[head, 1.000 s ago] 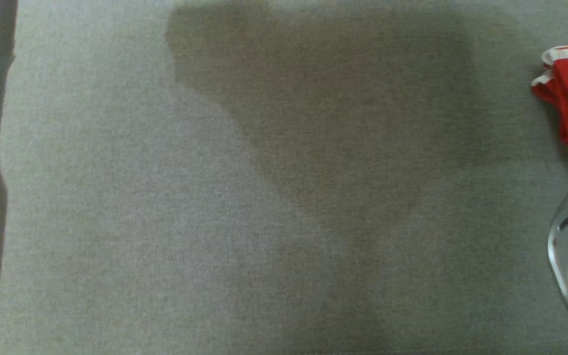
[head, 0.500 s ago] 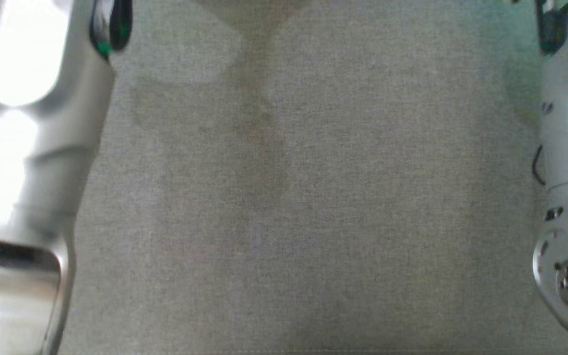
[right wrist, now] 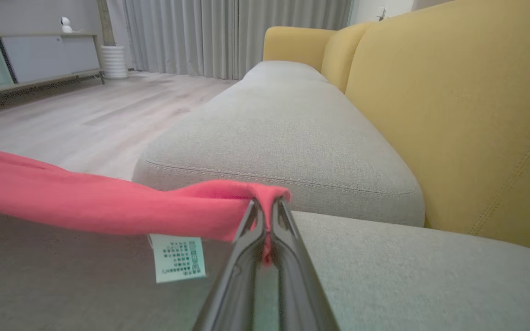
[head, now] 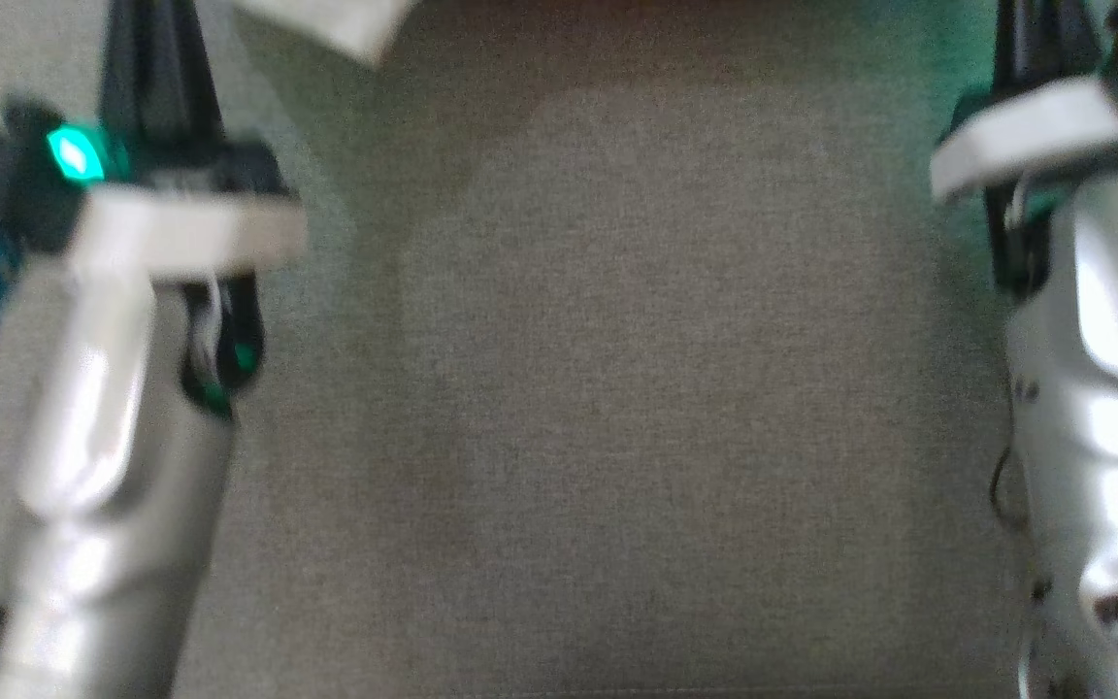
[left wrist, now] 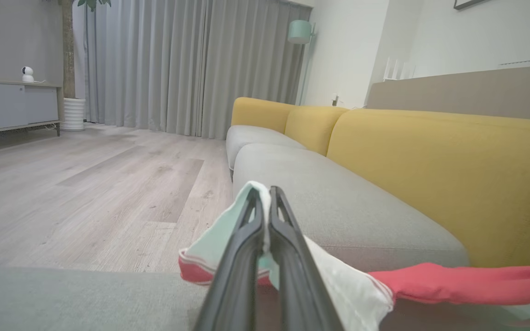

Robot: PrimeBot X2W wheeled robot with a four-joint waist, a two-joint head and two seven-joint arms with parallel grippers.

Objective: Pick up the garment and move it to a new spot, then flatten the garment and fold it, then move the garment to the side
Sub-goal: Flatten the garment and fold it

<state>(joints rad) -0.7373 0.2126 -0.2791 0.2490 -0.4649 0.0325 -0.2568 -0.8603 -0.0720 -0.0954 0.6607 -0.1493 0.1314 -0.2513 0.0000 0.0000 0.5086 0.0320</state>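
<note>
The left gripper [left wrist: 266, 197] is clenching a white corner of the garment [left wrist: 453, 282]; the right gripper [right wrist: 267, 207] is clenching its red edge over the sofa [right wrist: 292, 115].

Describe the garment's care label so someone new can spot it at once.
Start at the grey sofa seat; the red garment is stretched above it. Beside where the right gripper pinches the garment, the label hangs from the lower edge. It is a small pale green rectangle with dark print, unlike the plain red cloth.
</note>
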